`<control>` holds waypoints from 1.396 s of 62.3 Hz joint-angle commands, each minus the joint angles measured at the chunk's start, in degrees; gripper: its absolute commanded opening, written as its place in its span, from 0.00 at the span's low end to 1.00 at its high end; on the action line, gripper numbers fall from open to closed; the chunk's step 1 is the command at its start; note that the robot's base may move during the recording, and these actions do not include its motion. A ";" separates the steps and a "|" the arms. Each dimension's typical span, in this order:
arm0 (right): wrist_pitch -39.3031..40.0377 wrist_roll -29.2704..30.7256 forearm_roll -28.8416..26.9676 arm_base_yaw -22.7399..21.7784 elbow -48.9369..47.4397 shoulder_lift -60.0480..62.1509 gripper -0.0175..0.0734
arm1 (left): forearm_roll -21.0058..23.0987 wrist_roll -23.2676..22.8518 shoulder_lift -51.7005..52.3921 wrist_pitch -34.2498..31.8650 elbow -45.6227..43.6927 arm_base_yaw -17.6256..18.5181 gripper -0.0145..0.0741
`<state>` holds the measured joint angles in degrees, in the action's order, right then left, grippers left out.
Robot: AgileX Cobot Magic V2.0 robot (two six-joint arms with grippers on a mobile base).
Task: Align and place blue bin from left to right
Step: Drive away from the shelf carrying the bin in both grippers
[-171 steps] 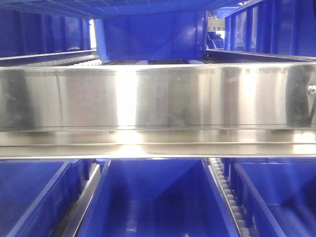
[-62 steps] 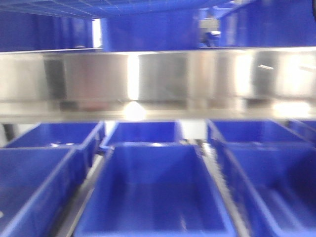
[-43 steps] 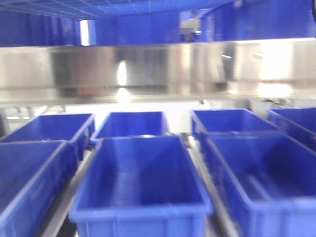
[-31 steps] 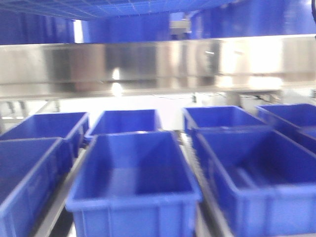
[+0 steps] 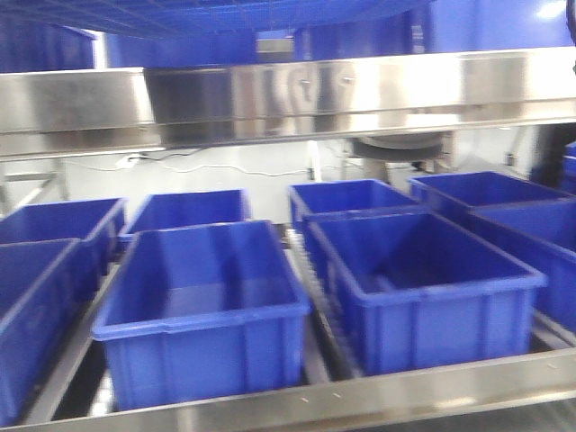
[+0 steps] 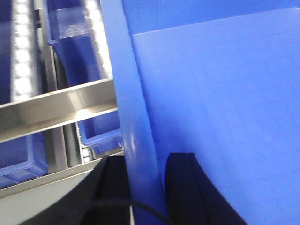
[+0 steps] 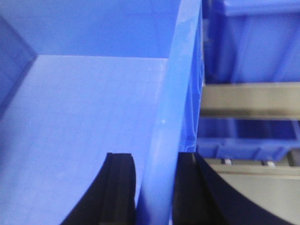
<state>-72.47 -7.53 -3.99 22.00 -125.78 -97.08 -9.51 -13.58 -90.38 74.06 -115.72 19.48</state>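
The blue bin (image 6: 220, 93) is held by both arms at once, with one gripper set over each of two opposite walls. In the left wrist view its thick, rounded, glossy rim is seen running from top to bottom. The left gripper (image 6: 146, 187) is set astride it. The matte black fingers (image 6: 185, 183) are drawn in narrowly against the wall, one on the smooth inner face and one outside.

In the right wrist view the right gripper (image 7: 157, 183) is clamped the same way on the opposite rim. Its flat-faced black fingers (image 7: 119, 187) are set close on either side of the plastic. The bin's smooth inner walls and its floor, faintly marked with a fine grid, are shown to the left.

Below the bin, brushed steel crossbars (image 6: 56, 110) and pale roller strips (image 6: 21, 47) are seen.

In the front view, rectangular blue crates (image 5: 202, 306) with tapered walls and lipped rims are ranged in rows on the lower shelf. A reflective steel rail (image 5: 288, 94) is shown above them. A gridded blue surface (image 5: 225, 13) is seen across the top edge. It belongs to the held bin.
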 commanded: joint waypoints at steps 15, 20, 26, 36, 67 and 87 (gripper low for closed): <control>5.47 1.57 0.67 -0.07 -0.82 1.79 0.12 | 0.19 1.46 1.25 -4.10 -0.76 0.44 0.15; 5.47 1.57 0.67 -0.07 -0.82 1.79 0.12 | 0.19 1.46 1.25 -4.10 -0.76 0.44 0.15; 5.47 1.57 0.67 -0.07 -0.82 1.79 0.12 | 0.19 1.46 1.25 -4.10 -0.76 0.44 0.15; 5.47 1.57 0.67 -0.07 -0.82 1.79 0.12 | 0.19 1.46 1.25 -4.10 -0.76 0.44 0.15; 5.47 1.57 0.67 -0.07 -0.82 1.79 0.12 | 0.19 1.46 1.25 -4.10 -0.76 0.44 0.15; 5.47 1.57 0.67 -0.07 -0.82 1.79 0.12 | 0.19 1.46 1.25 -4.10 -0.76 0.44 0.15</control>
<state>-72.47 -7.53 -3.99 22.00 -125.78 -97.08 -9.39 -13.71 -90.38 74.01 -115.72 19.48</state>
